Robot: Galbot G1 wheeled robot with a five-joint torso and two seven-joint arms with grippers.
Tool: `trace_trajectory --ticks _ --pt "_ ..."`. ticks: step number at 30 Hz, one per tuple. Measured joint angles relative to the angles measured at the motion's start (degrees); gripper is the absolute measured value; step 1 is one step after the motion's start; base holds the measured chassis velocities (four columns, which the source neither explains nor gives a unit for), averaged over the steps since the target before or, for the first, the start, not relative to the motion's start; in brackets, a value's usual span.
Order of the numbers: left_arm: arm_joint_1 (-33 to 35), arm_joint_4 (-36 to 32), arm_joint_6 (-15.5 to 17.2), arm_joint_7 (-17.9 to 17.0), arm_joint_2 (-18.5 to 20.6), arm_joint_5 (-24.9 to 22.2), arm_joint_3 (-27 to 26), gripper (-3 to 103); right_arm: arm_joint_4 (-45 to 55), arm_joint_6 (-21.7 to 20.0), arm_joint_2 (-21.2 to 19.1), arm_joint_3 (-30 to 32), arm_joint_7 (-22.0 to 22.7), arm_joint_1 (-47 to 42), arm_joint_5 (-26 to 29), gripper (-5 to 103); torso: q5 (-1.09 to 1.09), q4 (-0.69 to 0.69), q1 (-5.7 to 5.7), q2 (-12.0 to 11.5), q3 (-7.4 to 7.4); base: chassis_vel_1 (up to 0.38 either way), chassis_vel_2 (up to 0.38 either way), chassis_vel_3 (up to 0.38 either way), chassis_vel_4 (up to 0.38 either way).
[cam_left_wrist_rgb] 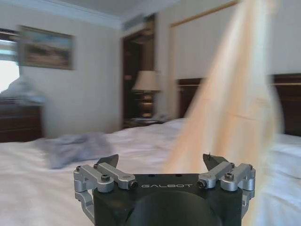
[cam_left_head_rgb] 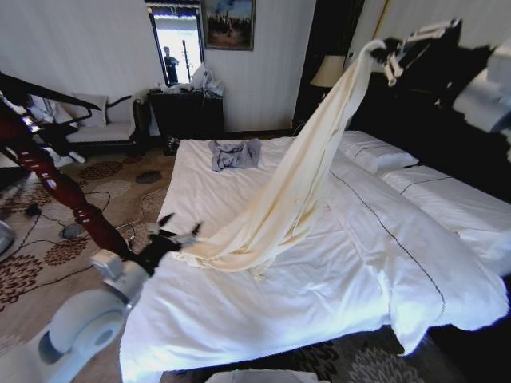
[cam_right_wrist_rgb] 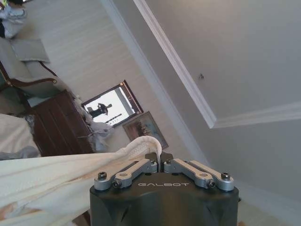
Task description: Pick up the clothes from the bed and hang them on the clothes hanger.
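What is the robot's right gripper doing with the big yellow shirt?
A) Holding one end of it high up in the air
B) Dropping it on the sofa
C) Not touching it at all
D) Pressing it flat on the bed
A: the right gripper is shut on a bunched end of the cream shirt, lifted high, while the rest hangs down to the bed.

black claw (cam_left_wrist_rgb: 160, 165) w/ silver links, GALBOT logo

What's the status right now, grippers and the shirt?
Right gripper raised, shut on cream shirt. Left gripper open, low by shirt's hem over bed. Grey garment apart, nothing blocking.
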Motion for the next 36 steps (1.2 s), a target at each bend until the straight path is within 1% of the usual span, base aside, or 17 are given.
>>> trace_trajectory --ticks 2,3,5,6,7,8,10,11,13,15,16,17,21,26,28,31,36 --pt "-1.4 -0.1 0.1 0.1 0.6 -1.0 1.3 100 -0.5 -0.3 -1.0 1.7 0.5 -1.5 0.4 1 0.01 0.00 0.00 0.0 0.00 0.000 0.000 0.000 0.000" --pt "-5.1 -0.5 0.2 0.0 2.0 -3.3 3.9 100 -1.6 -1.2 -3.7 5.9 1.8 -5.3 1.5 1 0.00 0.00 0.00 0.0 0.00 0.000 0.000 0.000 0.000" --pt "-9.4 -0.5 0.4 0.0 3.9 -5.3 6.6 100 -3.4 -2.7 -8.2 11.0 3.9 -10.4 3.8 1 -0.01 0.02 0.00 0.0 0.01 0.000 0.000 0.000 0.000" --pt "-9.4 -0.5 0.4 0.0 3.9 -5.3 6.6 100 -3.4 -2.7 -8.2 11.0 3.9 -10.4 3.8 1 -0.01 0.02 0.00 0.0 0.01 0.000 0.000 0.000 0.000" --pt "-11.2 -0.5 0.4 0.2 4.5 -5.7 7.6 100 -4.2 -3.2 -10.0 12.8 4.8 -12.1 4.9 1 -0.02 0.03 0.01 0.0 0.01 0.000 0.000 0.000 0.000" --pt "-15.0 -0.5 0.5 0.3 5.5 -6.1 10.2 100 -5.8 -4.6 -13.8 16.4 7.1 -15.7 7.1 1 -0.03 0.04 0.02 0.0 0.02 0.000 0.000 0.000 0.000" --pt "-18.6 -0.4 0.7 0.1 5.6 -7.3 12.8 100 -6.7 -5.9 -16.6 19.2 9.2 -18.6 9.1 1 -0.05 0.05 0.02 0.0 0.02 0.000 0.000 0.000 0.000" --pt "-18.6 -0.4 0.7 0.1 5.6 -7.3 12.8 100 -6.7 -5.9 -16.6 19.2 9.2 -18.6 9.1 1 -0.05 0.05 0.02 0.0 0.02 0.000 0.000 0.000 0.000" --pt "-24.8 -0.4 1.7 -0.6 5.1 -9.3 17.4 100 -8.1 -7.1 -20.3 22.6 11.5 -22.0 10.8 1 -0.01 0.03 0.02 0.0 0.02 0.000 0.000 0.000 0.000" --pt "-27.5 -0.3 2.1 -0.8 4.6 -9.4 20.2 100 -9.0 -7.3 -22.0 24.0 12.2 -23.1 11.4 1 0.00 0.01 0.02 0.0 0.02 0.000 0.000 0.000 0.000" --pt "-27.5 -0.3 2.1 -0.8 4.6 -9.4 20.2 100 -9.0 -7.3 -22.0 24.0 12.2 -23.1 11.4 1 0.00 0.01 0.02 0.0 0.02 0.000 0.000 0.000 0.000" --pt "-30.8 -0.3 2.3 -1.5 3.5 -8.3 23.8 100 -10.2 -7.6 -24.2 25.7 12.9 -24.0 12.8 1 0.00 0.00 0.02 0.0 0.02 0.000 0.000 0.000 0.000" --pt "-35.4 0.9 2.4 -2.8 1.0 -5.9 28.9 102 -11.5 -7.7 -26.9 27.1 13.2 -23.9 14.3 1 -0.03 0.01 0.02 0.0 0.01 0.000 0.000 0.000 0.000" --pt "-38.3 4.2 2.4 -3.4 -1.3 -3.5 32.0 99 -11.1 -7.7 -27.7 27.6 13.4 -23.6 15.8 1 0.01 0.01 0.01 0.0 0.00 0.000 0.000 0.000 0.000" --pt "-39.0 4.8 2.3 -3.6 -1.7 -3.3 32.6 99 -10.9 -7.8 -27.8 27.7 13.5 -23.5 16.0 1 0.01 0.01 0.01 0.0 0.00 0.000 0.000 0.000 0.000" --pt "-44.0 8.0 2.3 -5.2 -4.6 -2.6 36.5 99 -10.2 -8.1 -28.7 28.9 14.2 -23.5 17.1 1 0.00 0.02 0.01 0.0 0.01 0.000 0.000 0.000 0.000" --pt "-47.7 10.4 2.4 -6.1 -6.8 -2.6 40.2 99 -9.6 -8.2 -29.0 29.5 14.5 -23.6 17.9 1 -0.01 0.01 0.01 0.0 0.00 0.000 0.000 0.000 0.000"
